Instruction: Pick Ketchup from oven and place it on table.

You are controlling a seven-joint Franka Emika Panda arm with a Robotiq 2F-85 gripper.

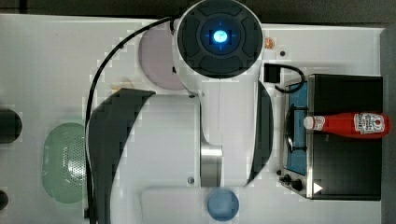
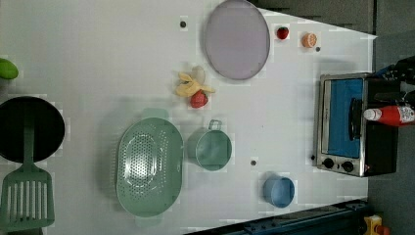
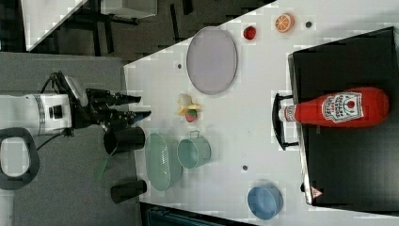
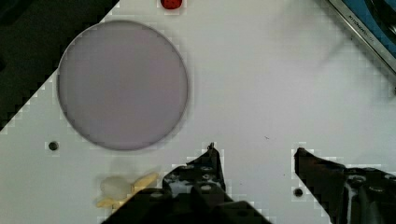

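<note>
Big white bench [image 1: 56, 56] with dark floor past its edges. Top view: ketchup [image 1: 348, 124] lies on its side on top of black oven [image 1: 345, 177], white cap over door edge. Left view: green strainer [image 2: 148, 167] beside green pot [image 2: 213, 149], round plate [image 2: 237, 39] well apart from oven. Right view: claw [image 3: 143, 106] far from ketchup, off bench edge. Wrist view: claw fingers [image 4: 205, 170] apart, holding nothing, above bare bench near plate.

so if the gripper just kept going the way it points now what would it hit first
Most likely bare table. In the wrist view the open gripper points down at white tabletop, with the plate off to one side and the oven at the edge. Depth is hard to judge.
</note>
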